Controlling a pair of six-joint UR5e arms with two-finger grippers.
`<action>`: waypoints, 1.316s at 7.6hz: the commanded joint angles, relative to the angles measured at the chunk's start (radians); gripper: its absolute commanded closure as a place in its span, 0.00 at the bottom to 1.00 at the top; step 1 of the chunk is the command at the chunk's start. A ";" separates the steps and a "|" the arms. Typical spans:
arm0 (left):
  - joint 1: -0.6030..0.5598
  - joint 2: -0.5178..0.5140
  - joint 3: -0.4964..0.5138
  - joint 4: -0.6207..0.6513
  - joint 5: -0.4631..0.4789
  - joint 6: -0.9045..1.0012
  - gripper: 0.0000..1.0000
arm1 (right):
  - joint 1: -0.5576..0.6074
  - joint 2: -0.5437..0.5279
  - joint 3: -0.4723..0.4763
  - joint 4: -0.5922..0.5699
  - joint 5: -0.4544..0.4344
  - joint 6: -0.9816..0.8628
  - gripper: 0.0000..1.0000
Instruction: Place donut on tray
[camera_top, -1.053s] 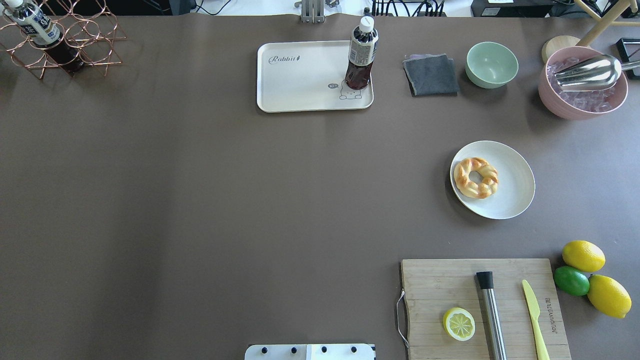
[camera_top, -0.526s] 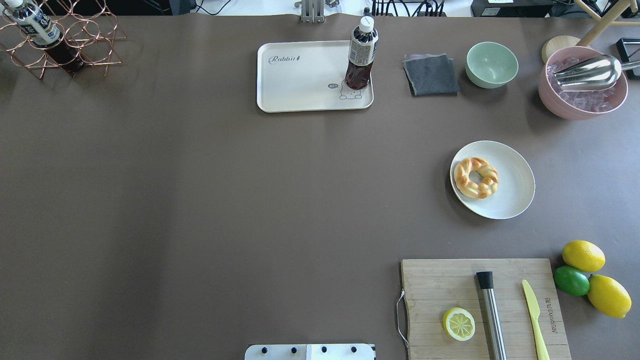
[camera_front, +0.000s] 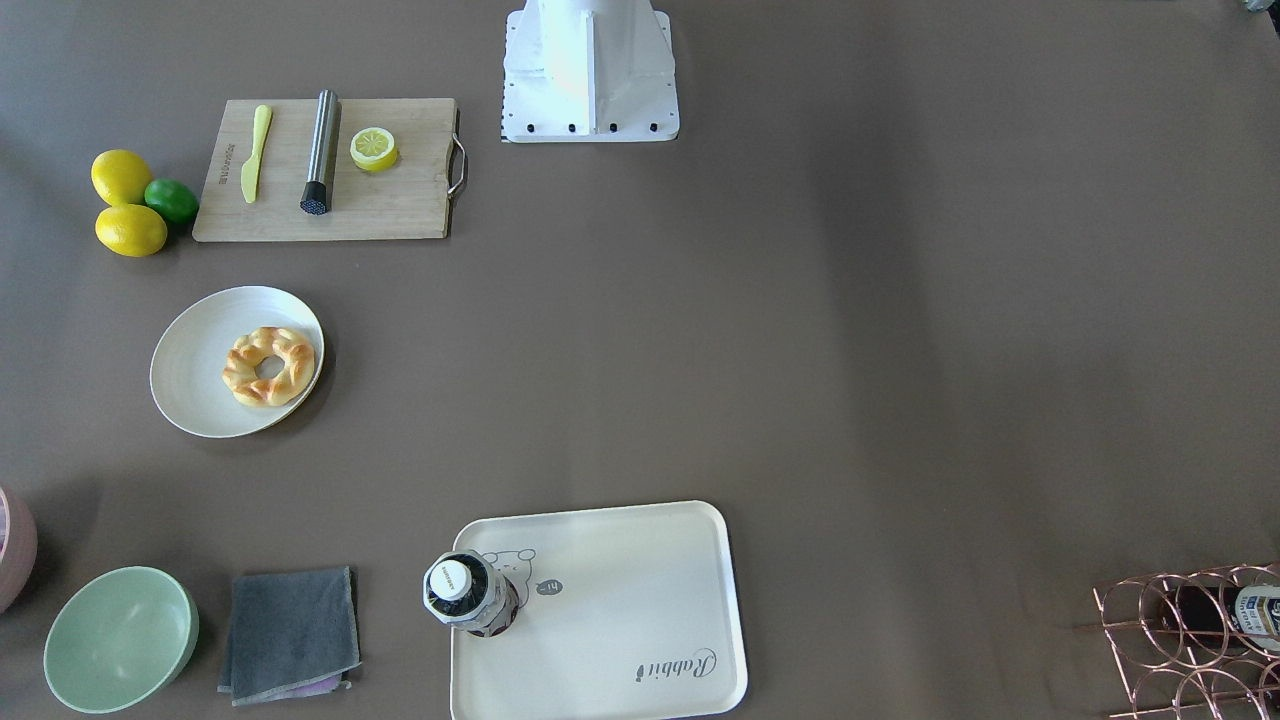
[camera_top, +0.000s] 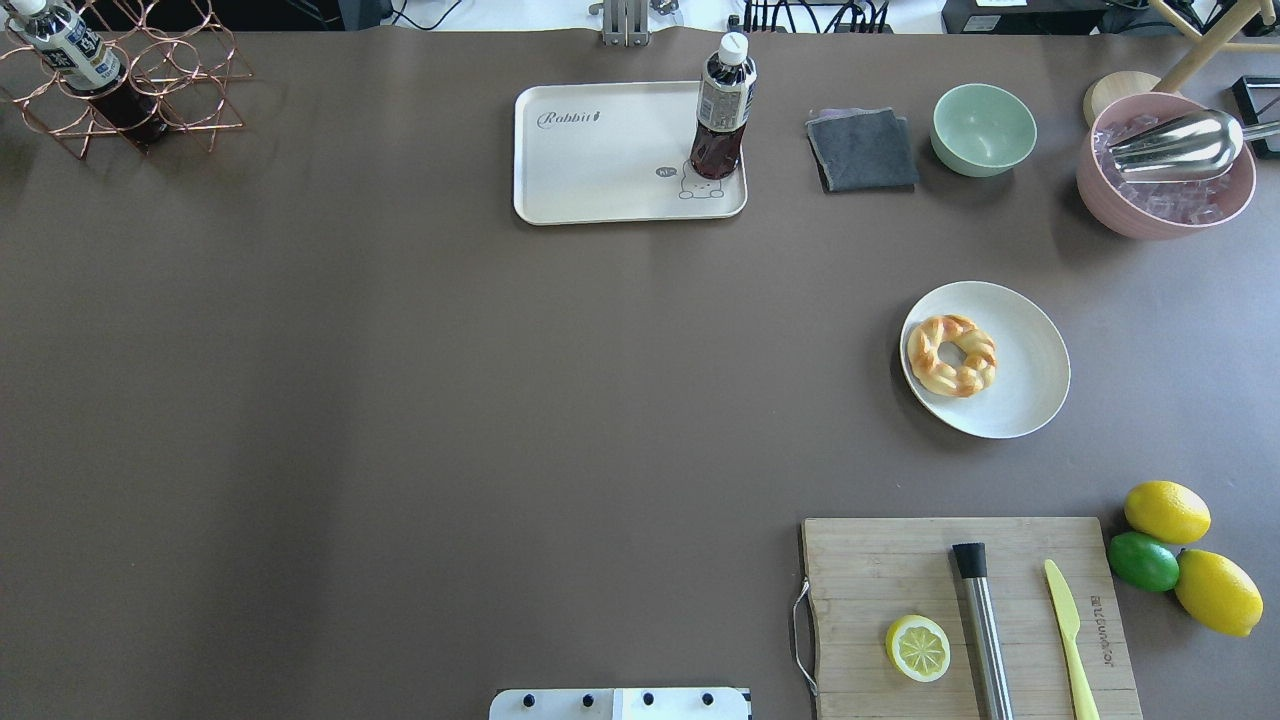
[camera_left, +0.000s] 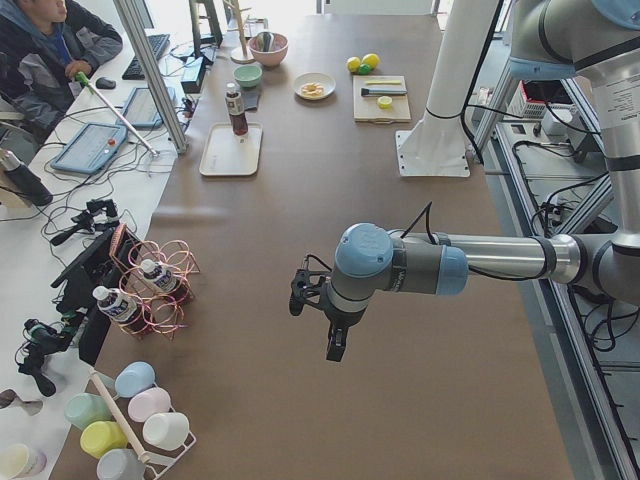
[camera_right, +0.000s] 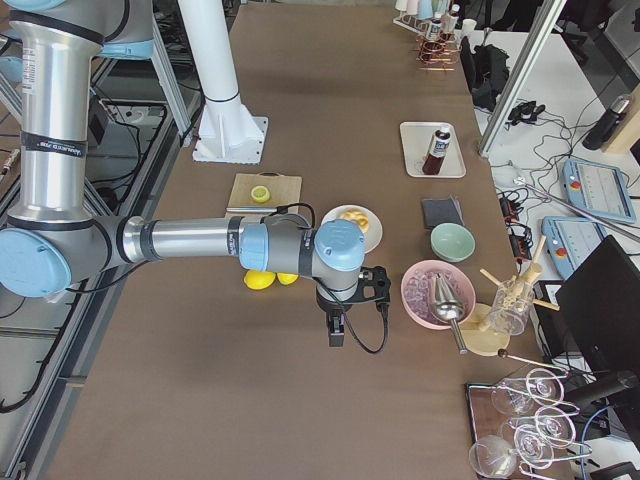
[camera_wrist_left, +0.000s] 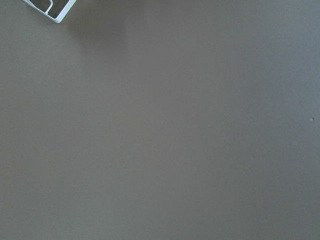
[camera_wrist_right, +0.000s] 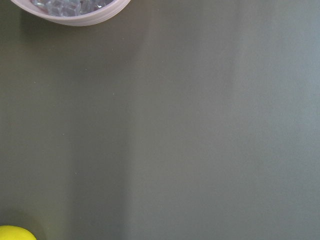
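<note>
donut (camera_top: 951, 355) lies on the round white plate (camera_top: 1030, 390), nothing touching it, so the task has not begun: it has yet to be gripped, lifted, carried over and set down. the tray (camera_top: 600, 170) waits with most of its floor free; a bottle (camera_top: 722, 110) stands upright in one corner.

neither arm shows in the overhead or front-facing views, which give only the layout. the side views alone show the arms. the right tool (camera_right: 336, 330) hangs above the worktop (camera_top: 400, 400), pointing down, with the plate just beyond its wrist and the tray well beyond that. the left tool (camera_left: 335, 345) hangs far from both donut and tray. from these side views i cannot tell whether either tool is spread or pressed together.

the right wrist view adds what lies under that tool: bare worktop, with the pink bowl (camera_wrist_right: 75, 17) at one edge and a lemon (camera_wrist_right: 15, 234) at another, and no donut in sight. by my judgement the right tool is the better placed to fetch it.
</note>
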 joint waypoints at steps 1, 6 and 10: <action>-0.014 0.003 0.004 -0.001 -0.001 0.006 0.02 | 0.000 0.000 -0.004 0.000 0.000 0.000 0.00; -0.008 -0.002 -0.022 -0.001 -0.009 -0.001 0.02 | 0.000 -0.011 -0.007 0.000 0.002 0.002 0.00; -0.009 0.004 -0.019 -0.037 -0.009 0.008 0.02 | 0.000 -0.011 -0.004 0.000 0.003 0.009 0.00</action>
